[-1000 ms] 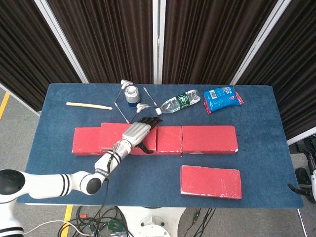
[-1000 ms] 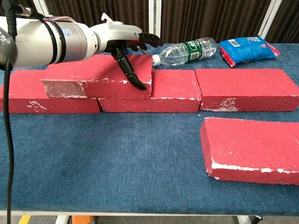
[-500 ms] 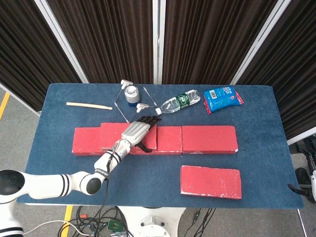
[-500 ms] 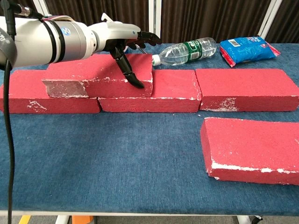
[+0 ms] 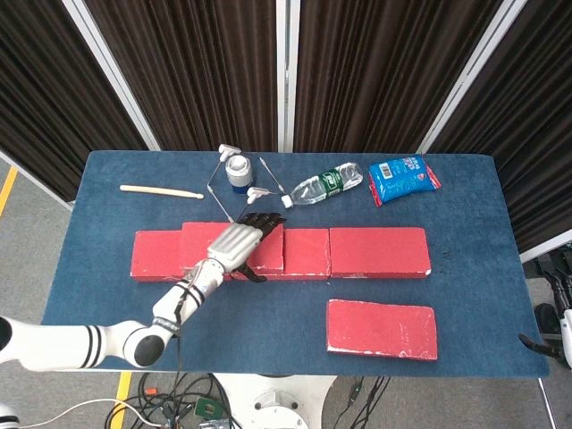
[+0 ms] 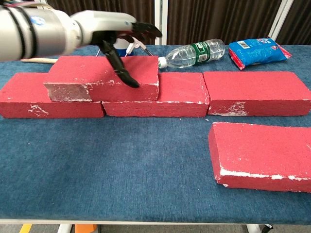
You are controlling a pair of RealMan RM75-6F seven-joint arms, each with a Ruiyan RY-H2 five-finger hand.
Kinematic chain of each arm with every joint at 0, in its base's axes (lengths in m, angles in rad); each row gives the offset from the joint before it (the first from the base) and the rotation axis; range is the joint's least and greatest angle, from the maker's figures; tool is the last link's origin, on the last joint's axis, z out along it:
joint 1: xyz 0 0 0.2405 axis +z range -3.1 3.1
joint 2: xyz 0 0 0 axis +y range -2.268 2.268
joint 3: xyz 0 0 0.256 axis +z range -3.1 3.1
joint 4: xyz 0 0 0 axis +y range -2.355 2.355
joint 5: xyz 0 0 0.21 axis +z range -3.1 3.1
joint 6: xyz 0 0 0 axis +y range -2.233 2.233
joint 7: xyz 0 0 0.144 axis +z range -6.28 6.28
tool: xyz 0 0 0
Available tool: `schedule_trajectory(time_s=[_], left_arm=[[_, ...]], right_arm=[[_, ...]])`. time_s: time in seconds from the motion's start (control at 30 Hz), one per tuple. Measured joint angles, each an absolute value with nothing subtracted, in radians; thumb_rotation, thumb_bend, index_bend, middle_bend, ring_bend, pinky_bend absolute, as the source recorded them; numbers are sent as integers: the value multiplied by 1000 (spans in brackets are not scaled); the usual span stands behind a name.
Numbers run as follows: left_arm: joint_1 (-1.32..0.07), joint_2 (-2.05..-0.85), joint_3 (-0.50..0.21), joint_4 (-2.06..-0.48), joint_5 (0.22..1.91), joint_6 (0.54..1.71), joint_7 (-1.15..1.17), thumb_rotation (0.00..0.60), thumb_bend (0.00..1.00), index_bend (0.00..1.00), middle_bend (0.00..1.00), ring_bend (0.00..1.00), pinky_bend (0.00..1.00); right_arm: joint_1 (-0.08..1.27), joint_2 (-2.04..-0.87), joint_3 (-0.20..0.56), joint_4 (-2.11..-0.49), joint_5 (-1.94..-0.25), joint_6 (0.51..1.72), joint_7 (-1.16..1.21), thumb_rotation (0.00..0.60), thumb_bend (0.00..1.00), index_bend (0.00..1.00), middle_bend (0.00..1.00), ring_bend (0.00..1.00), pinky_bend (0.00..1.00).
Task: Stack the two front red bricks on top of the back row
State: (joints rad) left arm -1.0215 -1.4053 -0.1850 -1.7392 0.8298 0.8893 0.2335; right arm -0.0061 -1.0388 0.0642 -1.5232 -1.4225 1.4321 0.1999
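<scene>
The back row (image 5: 375,252) consists of red bricks laid end to end, long axis running left to right across the blue desk (image 5: 465,206). One stacked brick (image 6: 104,77) already lies flat on top of the row's left portion, bridging a joint between two lower bricks — its long axis parallel to the row. The remaining front brick (image 5: 382,329) lies flat on the desk near the front-right edge, well apart from the row, also with its long axis left to right. The left robot hand (image 6: 114,34) hovers over the stacked brick, released, dark fingers (image 6: 121,73) spread and pointing down toward the brick's top face; whether a fingertip touches it cannot be told. The right robot hand is outside the chest view but shows at the right edge of the head view.
</scene>
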Motion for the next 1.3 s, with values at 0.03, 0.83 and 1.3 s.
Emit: schedule_trajectory(time_s=[0.03,0.83,1.3], left_arm=[[-1000,-1382,-176,-1766,848,921,238,600,9,9,0,0,0],[-435,-928,52,-1942,1222,1360,41,600,9,9,0,0,0],[-260,-981,75,-1821,1346,1478,-98,600,9,9,0,0,0]], right_arm=[[-8,-1031,61,-1538,-1435,1442,198,600,4,0,0,0,0],[194,-962,17,-1956,-1532,1142,-122,600,0,0,0,0,0],[359,-1077,19,-2075,-1277,928,-399,600,0,0,0,0,0]])
